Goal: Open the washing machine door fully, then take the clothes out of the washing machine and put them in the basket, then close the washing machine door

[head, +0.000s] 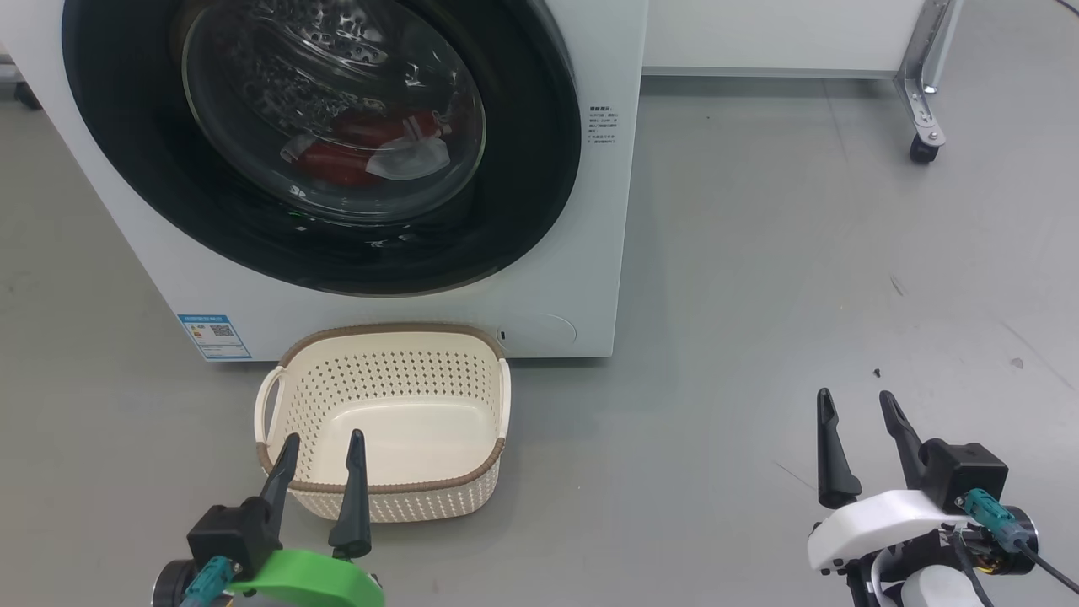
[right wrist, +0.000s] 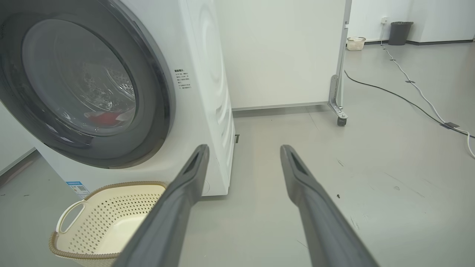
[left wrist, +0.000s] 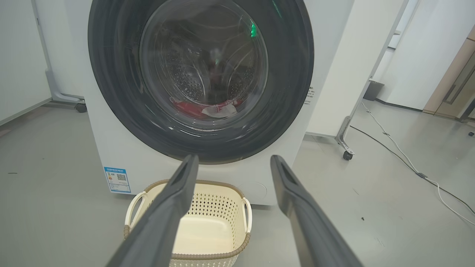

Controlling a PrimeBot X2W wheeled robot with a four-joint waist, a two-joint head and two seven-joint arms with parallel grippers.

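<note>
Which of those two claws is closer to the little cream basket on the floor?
Left. The left gripper, open, sits at the basket's near rim, fingertips overlapping it in the head view. The right gripper, also open, is off to the basket's right above the floor.

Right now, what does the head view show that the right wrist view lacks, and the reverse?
Head view's extra: the open left gripper at the lower left, overlapping the basket at its near rim. Right wrist view's extra: the side of the machine, a dark bin, a second basket far off, and floor cables. Shared: the shut door, red clothes behind its glass, the empty basket, the blue label and the open right gripper.
</note>
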